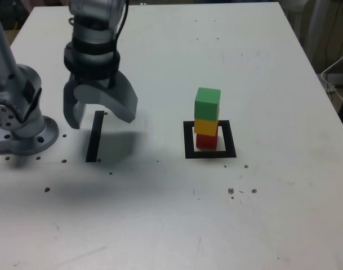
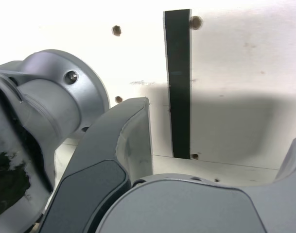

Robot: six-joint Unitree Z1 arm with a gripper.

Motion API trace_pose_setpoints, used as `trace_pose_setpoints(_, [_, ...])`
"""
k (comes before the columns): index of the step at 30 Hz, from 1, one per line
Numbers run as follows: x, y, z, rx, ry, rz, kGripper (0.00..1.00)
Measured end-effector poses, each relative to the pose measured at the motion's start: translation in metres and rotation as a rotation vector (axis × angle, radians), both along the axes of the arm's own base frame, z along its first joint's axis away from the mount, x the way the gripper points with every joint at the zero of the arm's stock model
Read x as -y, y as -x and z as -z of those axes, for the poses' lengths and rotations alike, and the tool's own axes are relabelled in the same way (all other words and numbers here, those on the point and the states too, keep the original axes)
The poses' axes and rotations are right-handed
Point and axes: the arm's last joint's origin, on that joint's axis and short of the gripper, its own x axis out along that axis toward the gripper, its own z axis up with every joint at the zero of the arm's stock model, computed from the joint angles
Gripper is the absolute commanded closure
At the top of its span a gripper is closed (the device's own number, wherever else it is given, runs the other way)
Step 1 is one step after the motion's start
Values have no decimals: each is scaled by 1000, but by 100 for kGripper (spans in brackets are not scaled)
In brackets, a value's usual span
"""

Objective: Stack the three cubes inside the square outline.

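In the exterior view the three cubes stand as one tower: the red cube (image 1: pixel 205 140) at the bottom, the yellow cube (image 1: pixel 206 126) on it, the green cube (image 1: pixel 207 104) on top. The tower rests inside the square outline (image 1: pixel 188 140) of black tape. My gripper (image 1: pixel 101 121) hangs well to the exterior view's left of the tower, above a straight black strip (image 1: pixel 94 136). Its jaws are spread wide with nothing between them. The wrist view shows the gripper (image 2: pixel 220 145) open over the strip (image 2: pixel 179 82); no cube shows there.
The arm's grey base (image 1: pixel 22 132) is bolted to the white table (image 1: pixel 160 214) at the exterior view's left, and it also shows as a grey base (image 2: pixel 55 97) in the wrist view. Small screw holes (image 1: pixel 231 191) dot the tabletop. Cables hang beyond the table's right edge.
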Motion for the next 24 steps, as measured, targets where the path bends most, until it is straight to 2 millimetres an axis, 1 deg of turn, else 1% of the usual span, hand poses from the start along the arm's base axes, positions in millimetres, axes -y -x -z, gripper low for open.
trace_pose_setpoints(8, [0, 15, 2, -25, 22, -10, 1])
trace_pose_setpoints(12, [0, 19, 1, -23, 23, -10, 1])
trace_pose_setpoints(21, [-1, 18, 0, -17, 6, -6, 1])
trace_pose_setpoints(24, [0, 11, 6, -52, 4, -6, 1])
